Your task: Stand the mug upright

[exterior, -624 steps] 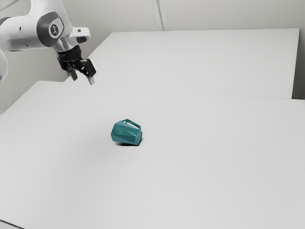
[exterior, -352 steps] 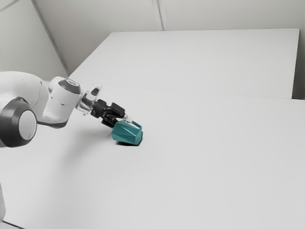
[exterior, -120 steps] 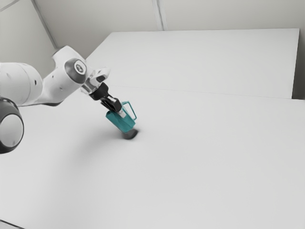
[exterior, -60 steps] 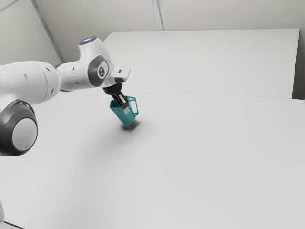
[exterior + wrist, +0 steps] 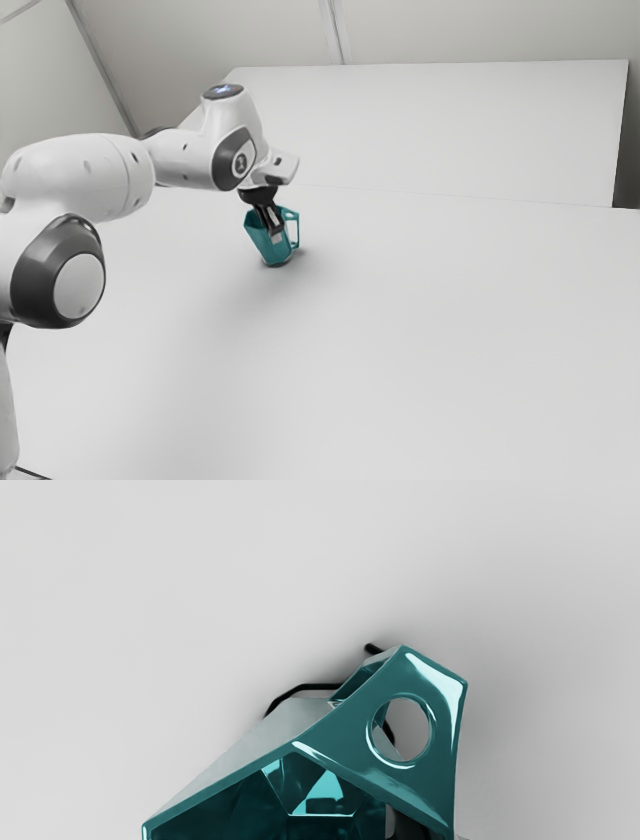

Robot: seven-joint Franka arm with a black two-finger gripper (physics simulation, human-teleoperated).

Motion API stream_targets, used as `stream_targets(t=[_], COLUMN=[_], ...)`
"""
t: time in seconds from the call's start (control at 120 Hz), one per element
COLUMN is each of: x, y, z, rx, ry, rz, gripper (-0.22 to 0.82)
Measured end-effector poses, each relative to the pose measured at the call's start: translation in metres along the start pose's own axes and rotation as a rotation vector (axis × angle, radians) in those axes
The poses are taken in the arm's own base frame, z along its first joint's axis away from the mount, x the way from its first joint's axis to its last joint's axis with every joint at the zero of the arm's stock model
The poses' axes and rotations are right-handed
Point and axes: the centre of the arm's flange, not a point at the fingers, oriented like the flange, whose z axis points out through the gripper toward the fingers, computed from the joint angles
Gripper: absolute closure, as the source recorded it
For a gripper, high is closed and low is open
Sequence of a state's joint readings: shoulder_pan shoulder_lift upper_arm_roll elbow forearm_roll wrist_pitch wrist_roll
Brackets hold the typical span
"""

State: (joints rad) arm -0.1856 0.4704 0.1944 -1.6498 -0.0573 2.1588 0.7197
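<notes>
One teal mug, mouth up, body tilted, near exterior view's middle, low at white table; can't tell if base touches. My pincer clenched on mug's wall, one finger inside mouth. Handle toward exterior view's right; wrist view shows round hole through its top.

The arm is glossy white, its joints ringed by dark grey collars. The gripper is black, with pale grey fingertips.
</notes>
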Motion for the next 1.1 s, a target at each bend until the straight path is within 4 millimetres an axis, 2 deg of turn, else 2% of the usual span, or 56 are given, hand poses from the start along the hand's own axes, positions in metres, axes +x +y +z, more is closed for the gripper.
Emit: stream_targets(t=[0.167,0.375,0.533,0.767,0.892,1.1], x=[0.001,0.001,0.002,-0.003,-0.017,-0.047], y=[0.001,0.000,0.001,0.001,0.001,0.002], z=[0.009,0.009,0.002,-0.044,-0.089,-0.137], rx=[-0.002,0.000,0.004,0.027,0.044,0.044], ry=[-0.009,-0.007,0.000,0.051,0.095,0.085], rz=[-0.003,-0.004,-0.003,-0.015,-0.052,-0.156], gripper=[0.78,0.35,0.17,0.06,0.03,0.01])
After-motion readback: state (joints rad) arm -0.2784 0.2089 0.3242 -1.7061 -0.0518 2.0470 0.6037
